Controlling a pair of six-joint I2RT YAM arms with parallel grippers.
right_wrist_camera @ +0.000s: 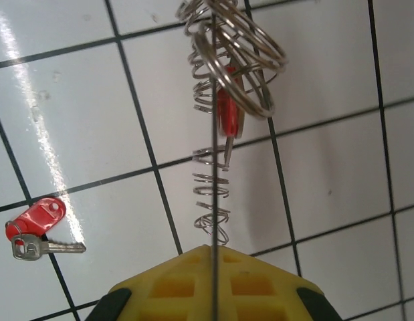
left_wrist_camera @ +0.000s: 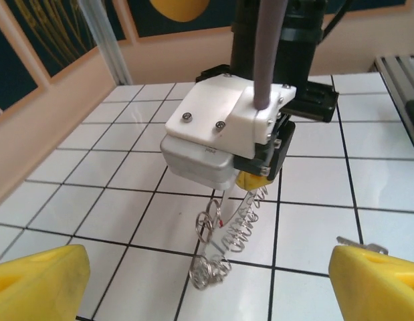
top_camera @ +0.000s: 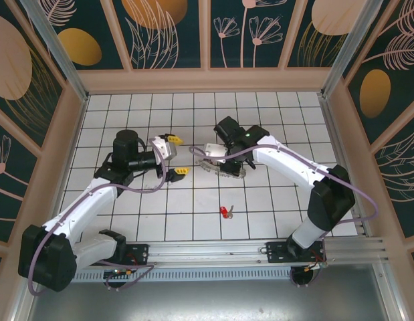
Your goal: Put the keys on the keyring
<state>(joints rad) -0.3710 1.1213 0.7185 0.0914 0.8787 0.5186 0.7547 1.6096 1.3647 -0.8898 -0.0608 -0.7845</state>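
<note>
- Keyring, a thin grey metal loop fringed with silvery links (right_wrist_camera: 211,182): the right gripper (right_wrist_camera: 213,274) pinches it tight over the tiles (top_camera: 273,200), with one small red-headed key (right_wrist_camera: 227,114) apparently threaded on.
- The left gripper (top_camera: 178,156) stands spread wide and empty, near it.
- A second red-headed metal key (right_wrist_camera: 34,226) lies loose on the tiles, well apart.
- We fear the slim wire twisting in that pinch, or the flat key skidding when grabbed.
- The tiles are glossy white with dark grout; teal flower-printed walls (top_camera: 273,33) enclose them.

Red keys (right_wrist_camera: 34,221), silvery keyring (right_wrist_camera: 231,41), yellow fingertips (left_wrist_camera: 38,284), white black-gridded tiles (top_camera: 193,200)
</note>
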